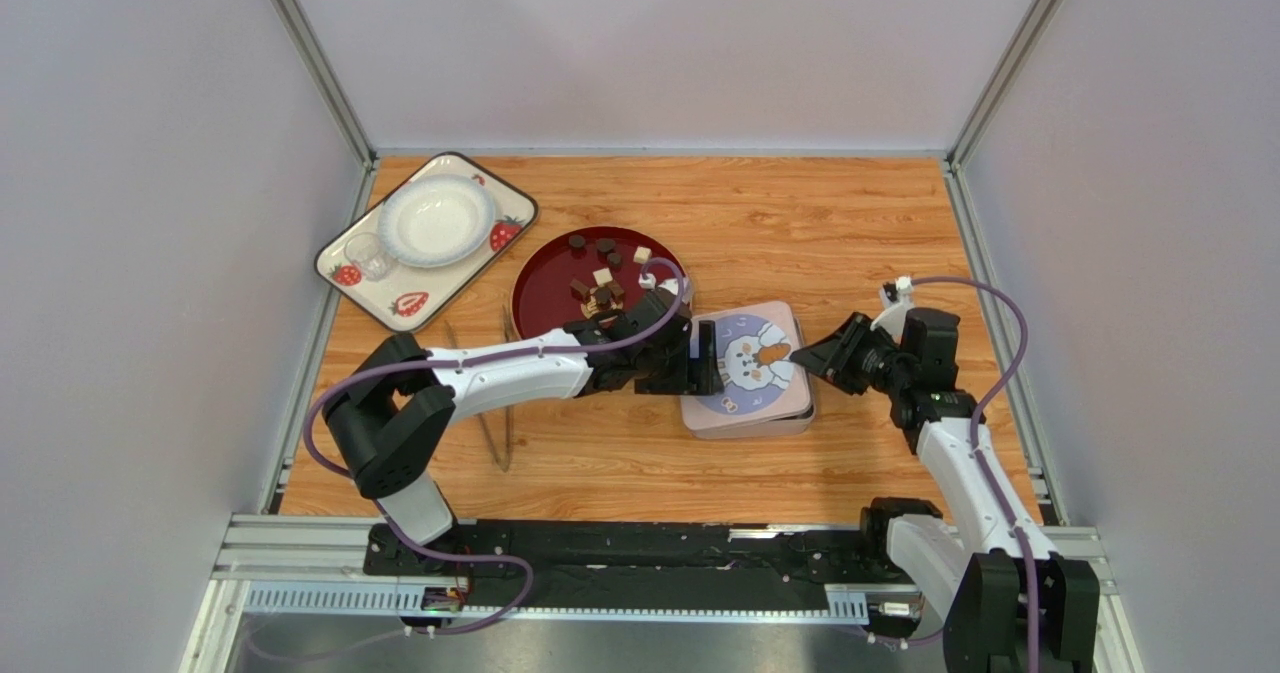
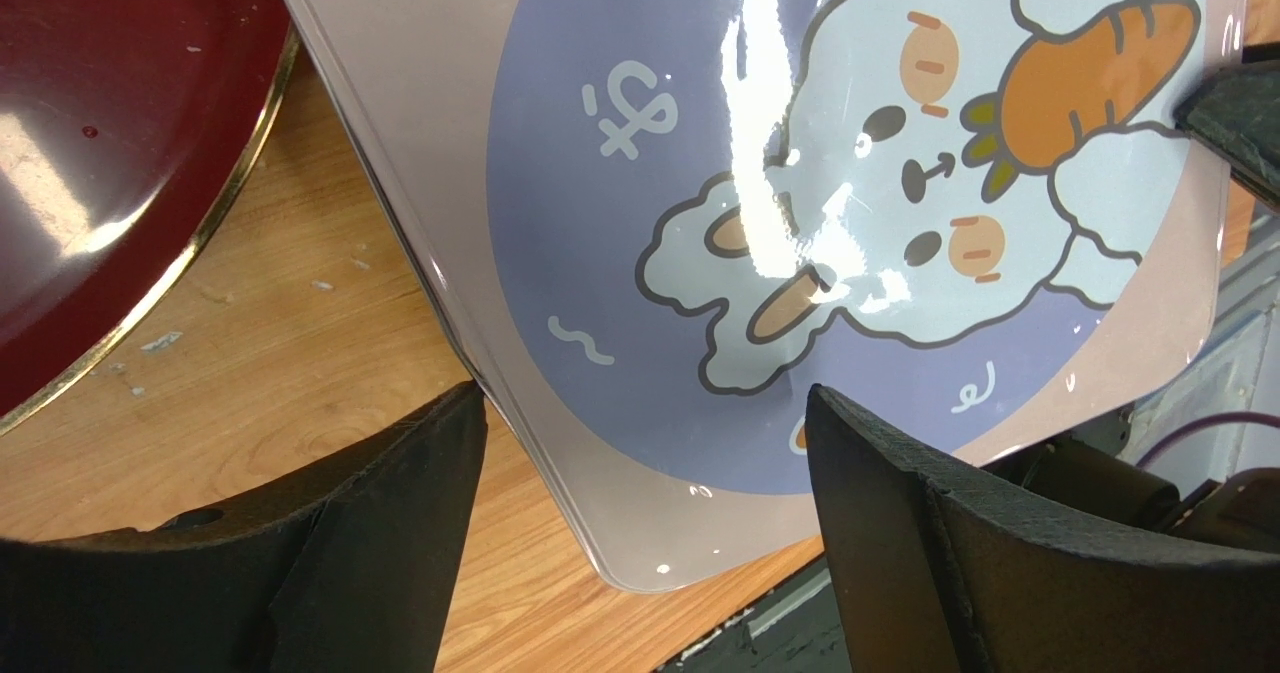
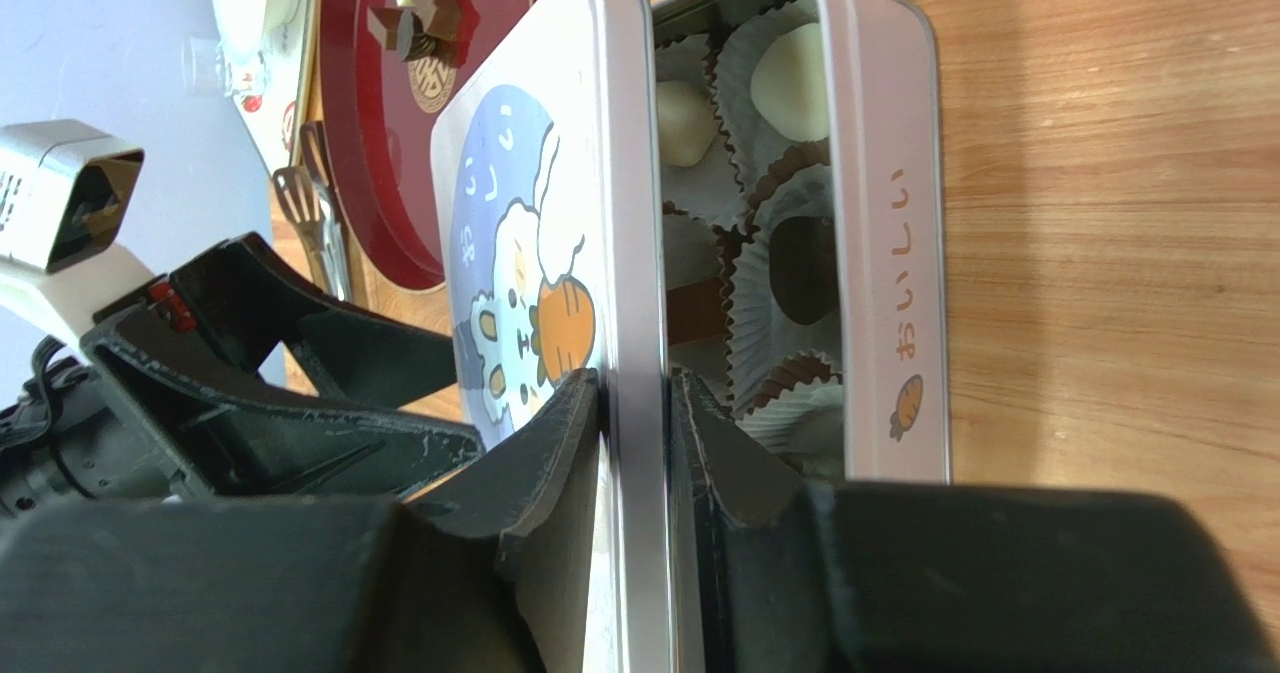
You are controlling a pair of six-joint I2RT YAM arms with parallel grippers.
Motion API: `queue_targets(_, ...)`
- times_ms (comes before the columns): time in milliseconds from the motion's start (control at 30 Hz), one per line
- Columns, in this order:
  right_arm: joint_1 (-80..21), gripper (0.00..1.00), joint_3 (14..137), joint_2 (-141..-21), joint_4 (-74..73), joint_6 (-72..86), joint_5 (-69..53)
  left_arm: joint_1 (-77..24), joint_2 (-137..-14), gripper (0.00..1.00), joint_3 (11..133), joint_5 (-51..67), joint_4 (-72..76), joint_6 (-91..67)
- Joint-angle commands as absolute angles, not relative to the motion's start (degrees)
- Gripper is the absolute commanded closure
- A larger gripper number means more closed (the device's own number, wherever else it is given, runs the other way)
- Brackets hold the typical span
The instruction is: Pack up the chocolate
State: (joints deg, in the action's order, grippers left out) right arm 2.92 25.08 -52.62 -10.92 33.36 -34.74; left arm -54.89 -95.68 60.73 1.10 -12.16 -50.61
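Observation:
The pink tin lid (image 1: 747, 361) with a rabbit and carrot picture is held tilted over the square tin (image 3: 897, 253). My right gripper (image 3: 634, 388) is shut on the lid's rim (image 3: 519, 253), seen in the top view at the lid's right edge (image 1: 812, 358). The tin holds paper cups with white chocolate (image 3: 804, 81) and dark chocolate (image 3: 804, 268). My left gripper (image 2: 646, 403) is open, its jaws either side of the lid's corner (image 2: 842, 178), at the lid's left edge in the top view (image 1: 696, 358). More chocolate pieces (image 1: 601, 286) lie on the dark red plate (image 1: 534, 291).
A strawberry-print tray (image 1: 343, 271) at the back left carries a white plate (image 1: 436, 220) and a small glass cup (image 1: 368, 258). Metal tongs (image 1: 501, 418) lie on the wood in front of the red plate, behind my left arm.

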Motion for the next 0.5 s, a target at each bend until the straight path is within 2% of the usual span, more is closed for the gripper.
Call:
queue_targets(0,2.55,0.75,26.63,-50.81,-12.65,32.0,-31.12,-54.93,-94.66,0.14,63.9,4.13,-10.2,-48.78)
queue_targets(200,2.55,0.69,26.89,-49.22,-14.59,31.03,-28.22,-54.93,-94.13,0.14,64.25,4.57,-10.11,-47.2)
queue_targets(467,2.55,0.56,27.33,-49.31,-16.52,29.8,-25.67,-55.55,-95.89,0.14,65.39,5.54,-10.81,-46.67)
